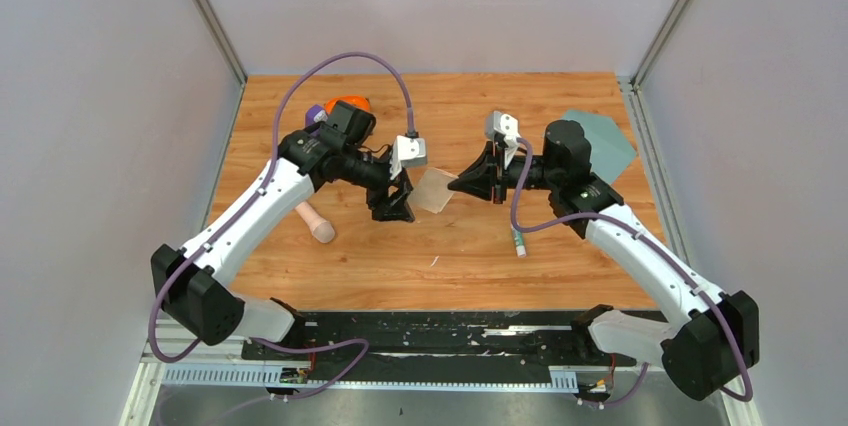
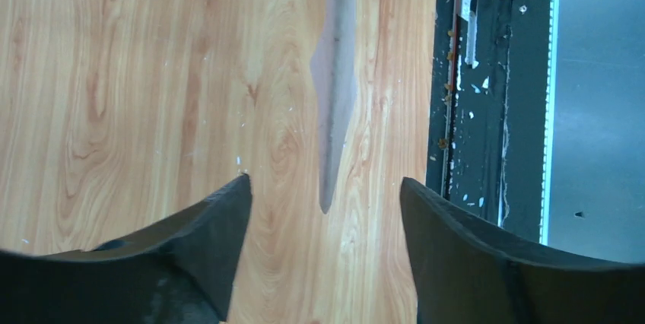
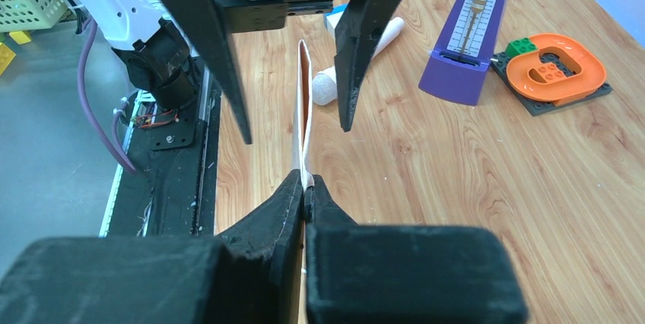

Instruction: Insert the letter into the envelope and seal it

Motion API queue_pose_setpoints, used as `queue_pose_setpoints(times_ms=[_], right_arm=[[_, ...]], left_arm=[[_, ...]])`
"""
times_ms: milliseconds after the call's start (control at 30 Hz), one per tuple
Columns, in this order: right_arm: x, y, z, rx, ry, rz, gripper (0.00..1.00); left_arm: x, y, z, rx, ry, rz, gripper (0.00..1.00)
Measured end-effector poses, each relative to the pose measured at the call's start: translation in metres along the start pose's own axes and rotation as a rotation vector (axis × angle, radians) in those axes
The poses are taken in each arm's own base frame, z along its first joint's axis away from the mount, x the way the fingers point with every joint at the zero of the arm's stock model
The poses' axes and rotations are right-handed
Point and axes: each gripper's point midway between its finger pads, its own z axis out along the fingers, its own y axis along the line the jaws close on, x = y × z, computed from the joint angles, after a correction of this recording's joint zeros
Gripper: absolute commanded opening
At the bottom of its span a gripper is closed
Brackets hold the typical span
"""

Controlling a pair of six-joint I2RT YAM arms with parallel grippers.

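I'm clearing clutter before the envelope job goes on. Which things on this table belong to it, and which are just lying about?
Belonging: letter, held up mid-table; envelope, flat at the far right.
Lying about: pink cylinder; purple metronome; orange brick track; white-and-green stick, purpose unclear.

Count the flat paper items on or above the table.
2. The pale beige-pink paper letter hangs mid-table, pinched by the right gripper; the grey-teal paper envelope lies at the far right, partly behind the right arm. Others may be hidden.
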Motion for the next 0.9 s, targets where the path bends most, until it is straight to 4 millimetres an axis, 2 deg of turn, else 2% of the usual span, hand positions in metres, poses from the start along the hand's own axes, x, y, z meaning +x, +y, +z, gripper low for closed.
queue_pose_setpoints(times_ms=[100,167,367,400,467,633,700,767,833,900], right_arm=[[0.0,-0.001,0.0,0.004,0.001,0.0,0.0],[0.0,0.0,0.0,-0.004,0.001,0.003,0.0],[0.004,0.003,0.002,-0.021,0.0,0.01,0.0],[0.004,0.003,0.002,-0.022,0.0,0.01,0.0],[0.005,0.004,0.002,-0.028,-0.002,0.012,0.0],[0.005,0.004,0.004,-0.041,-0.006,0.019,0.0],[0.006,0.003,0.005,-0.043,-0.006,0.021,0.0],[0.007,0.002,0.006,-0.045,-0.006,0.025,0.0],[0.008,0.001,0.007,-0.046,-0.004,0.031,0.0],[0.009,0.001,0.007,-0.046,-0.003,0.035,0.0]], left_arm=[[0.002,0.002,-0.002,-0.021,0.016,-0.008,0.8],[-0.003,0.004,-0.006,-0.036,0.013,-0.008,0.77],[-0.045,0.012,-0.021,-0.087,-0.076,0.039,0.64],[-0.049,0.012,-0.022,-0.088,-0.087,0.042,0.59],[-0.052,0.01,-0.021,-0.08,-0.1,0.033,0.53],[-0.054,0.007,-0.014,-0.044,-0.108,0.004,0.51],[-0.055,0.006,-0.012,-0.032,-0.112,0.0,0.41],[-0.056,0.004,-0.01,-0.023,-0.115,-0.005,0.19],[-0.057,0.002,-0.009,-0.018,-0.118,-0.011,0.07],[-0.057,0.002,-0.008,-0.017,-0.119,-0.014,0.0]])
